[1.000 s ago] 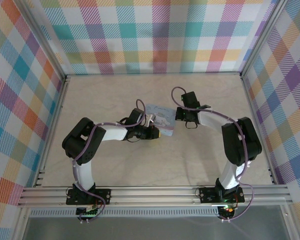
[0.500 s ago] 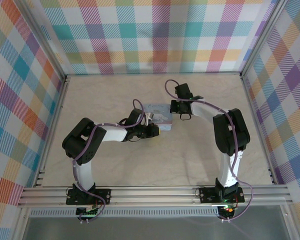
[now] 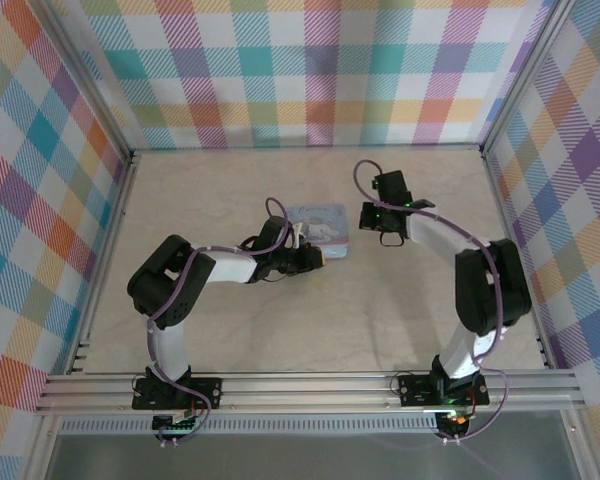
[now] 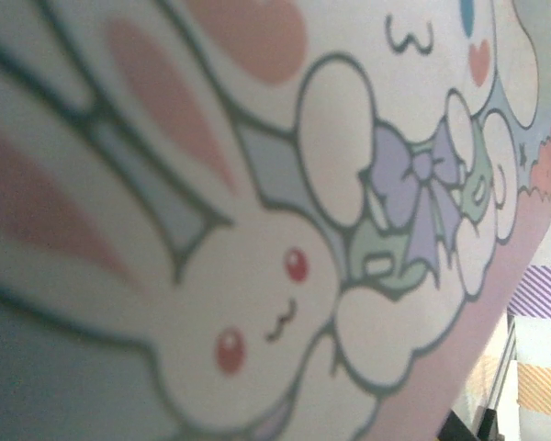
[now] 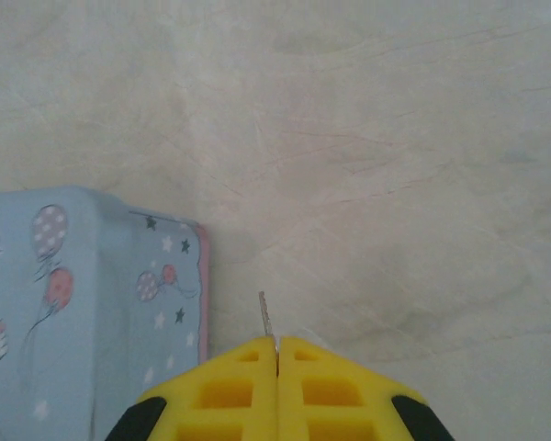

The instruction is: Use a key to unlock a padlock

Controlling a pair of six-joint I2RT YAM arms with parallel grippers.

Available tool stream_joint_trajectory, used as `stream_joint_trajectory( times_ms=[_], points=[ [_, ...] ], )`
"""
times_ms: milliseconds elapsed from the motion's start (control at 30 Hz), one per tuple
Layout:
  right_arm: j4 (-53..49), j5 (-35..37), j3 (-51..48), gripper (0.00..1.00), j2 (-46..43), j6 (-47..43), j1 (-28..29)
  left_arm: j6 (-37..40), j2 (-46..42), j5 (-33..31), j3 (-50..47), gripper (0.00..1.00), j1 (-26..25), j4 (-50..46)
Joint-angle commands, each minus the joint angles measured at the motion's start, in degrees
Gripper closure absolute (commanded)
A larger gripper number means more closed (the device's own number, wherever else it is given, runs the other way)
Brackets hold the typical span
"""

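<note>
Slim metal key [image 5: 264, 317], pinched in right gripper [image 5: 277, 354] jaws, beside pale-blue tin [image 5: 83, 303]

Finds the tin [image 3: 320, 222] mid-table, the left gripper [image 3: 315, 258] at its near edge, the right gripper [image 5: 277, 354] just right of it with the key [image 5: 264, 314] between its fingers.

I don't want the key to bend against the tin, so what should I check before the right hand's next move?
1. Key pinched in the shut right hand: ok, a thin blade sticks out between the yellow fingertips.
2. Key tip free of the tin: ok, it is beside the tin's corner, over bare table.
3. Padlock keyhole located: cannot tell, anything that small is too hard to make out.
4. Left hand steadying the tin: cannot tell, it is at the tin's near edge and its grip is hidden.
</note>
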Motion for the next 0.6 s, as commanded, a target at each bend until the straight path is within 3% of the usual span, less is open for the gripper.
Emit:
stream_joint_trajectory(
  times_ms=[0, 567],
  points=[
    [1.1, -3.4, -2.6, 1.0, -5.6, -0.2, -0.5, -2.3, 1.0, 2.7, 2.2, 0.89, -0.7, -0.4],
    [8.3, -20.1, -17.3, 1.0, -34.9, 8.9, -3.5, -2.4, 0.7, 2.9, 6.1, 0.89, -0.3, -5.8]
  ],
)
